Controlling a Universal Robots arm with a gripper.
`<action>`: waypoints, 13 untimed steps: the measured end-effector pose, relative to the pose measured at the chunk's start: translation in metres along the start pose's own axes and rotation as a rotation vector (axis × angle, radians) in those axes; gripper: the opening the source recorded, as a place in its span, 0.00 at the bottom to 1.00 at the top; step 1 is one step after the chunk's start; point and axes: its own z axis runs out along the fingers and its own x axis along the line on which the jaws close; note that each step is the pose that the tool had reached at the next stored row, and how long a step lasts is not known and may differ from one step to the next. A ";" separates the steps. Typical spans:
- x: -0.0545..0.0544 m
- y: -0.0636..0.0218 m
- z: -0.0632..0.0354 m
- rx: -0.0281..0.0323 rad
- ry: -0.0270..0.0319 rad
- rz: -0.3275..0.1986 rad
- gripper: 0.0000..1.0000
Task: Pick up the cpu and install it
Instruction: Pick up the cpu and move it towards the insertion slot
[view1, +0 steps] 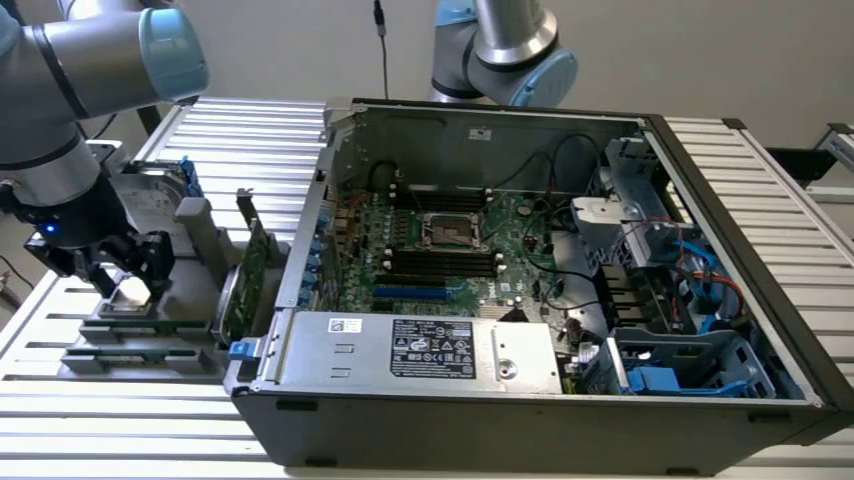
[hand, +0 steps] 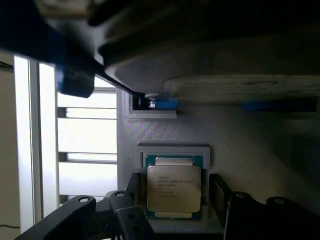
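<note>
The claw (view1: 130, 282) is open and stands low over a grey holder (view1: 140, 332) on the table (view1: 147, 425), at the exterior view's left, beside the open computer case (view1: 727, 260). The cpu (hand: 174, 187) lies flat in a square seat of this holder, silver top up. One black finger (hand: 134, 187) is at each side of the chip, with a small gap on both sides. Inside the case, the socket (view1: 451, 232) on the green board is uncovered.
</note>
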 end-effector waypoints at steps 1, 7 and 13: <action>0.000 0.0000 0.0000 0.0000 0.0000 0.000 0.65; 0.000 0.0000 0.0000 0.0000 0.0000 0.001 0.55; 0.000 0.0000 -0.0001 -0.0012 -0.0003 0.001 0.55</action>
